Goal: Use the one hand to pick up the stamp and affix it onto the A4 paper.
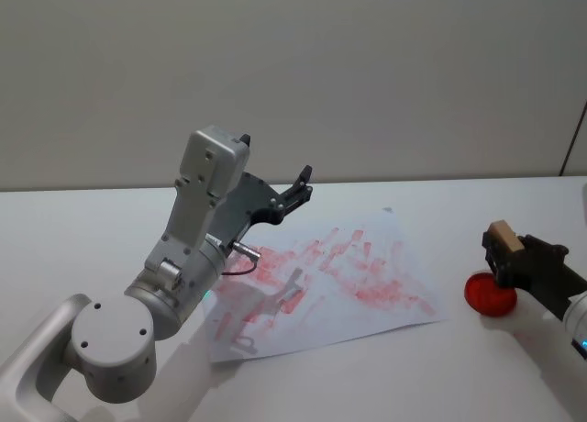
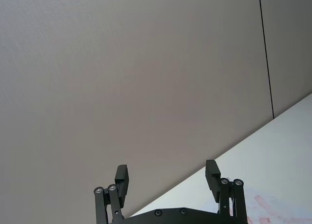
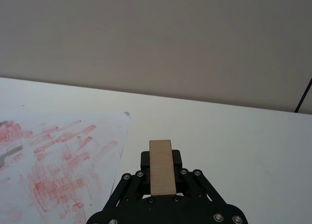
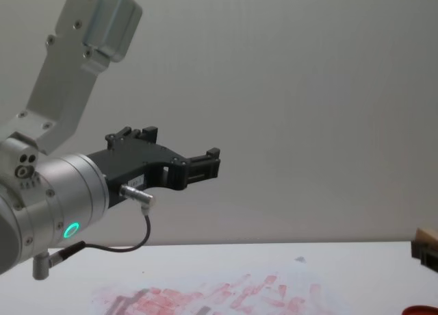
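The stamp [image 1: 502, 233] is a small light-brown wooden block, and my right gripper [image 1: 500, 253] is shut on it at the right side of the table, just above a flat red pad [image 1: 489, 294]. In the right wrist view the stamp [image 3: 162, 166] stands upright between the black fingers. The A4 paper [image 1: 341, 277], white and covered in smudged red prints, lies flat in the middle of the table, left of the right gripper. My left gripper [image 1: 299, 187] is open, raised above the paper's far left part, with nothing between its fingers [image 2: 211, 173].
The white table [image 1: 83, 229] runs back to a plain grey wall. The left arm's large silver body [image 1: 174, 294] hides the paper's far left corner in the head view. The red pad [image 4: 420, 310] sits off the paper's right edge.
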`<action>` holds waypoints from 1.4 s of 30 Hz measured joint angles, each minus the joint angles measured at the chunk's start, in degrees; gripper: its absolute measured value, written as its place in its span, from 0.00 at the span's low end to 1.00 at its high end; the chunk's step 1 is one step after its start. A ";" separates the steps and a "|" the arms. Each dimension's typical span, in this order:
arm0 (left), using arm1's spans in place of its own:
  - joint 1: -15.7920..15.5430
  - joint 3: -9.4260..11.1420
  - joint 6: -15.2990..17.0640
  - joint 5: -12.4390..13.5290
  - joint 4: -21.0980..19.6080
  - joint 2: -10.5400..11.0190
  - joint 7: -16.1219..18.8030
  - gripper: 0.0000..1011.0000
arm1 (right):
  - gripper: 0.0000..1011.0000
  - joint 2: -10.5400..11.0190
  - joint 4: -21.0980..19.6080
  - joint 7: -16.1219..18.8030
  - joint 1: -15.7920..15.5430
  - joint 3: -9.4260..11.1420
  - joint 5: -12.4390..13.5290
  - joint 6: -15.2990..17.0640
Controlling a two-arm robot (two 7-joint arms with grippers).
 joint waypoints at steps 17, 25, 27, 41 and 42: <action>0.00 0.00 0.00 0.00 0.00 0.00 0.00 0.99 | 0.22 0.47 -0.03 0.48 -0.51 -0.25 -1.38 6.07; 0.00 0.00 0.00 0.00 0.00 0.00 0.00 0.99 | 0.22 0.57 -0.35 -0.06 -0.59 -0.23 -1.70 7.86; 0.00 0.00 0.00 0.00 0.00 0.00 0.00 0.99 | 0.22 0.57 -0.38 -0.12 -0.57 -0.21 -1.76 8.18; 0.00 0.00 0.00 0.00 0.00 0.00 0.00 0.99 | 0.52 0.56 -0.50 -0.37 -0.51 -0.14 -1.97 9.32; 0.00 0.00 0.00 0.00 0.00 0.00 0.00 0.99 | 0.56 0.56 -0.51 -0.38 -0.50 -0.13 -1.98 9.37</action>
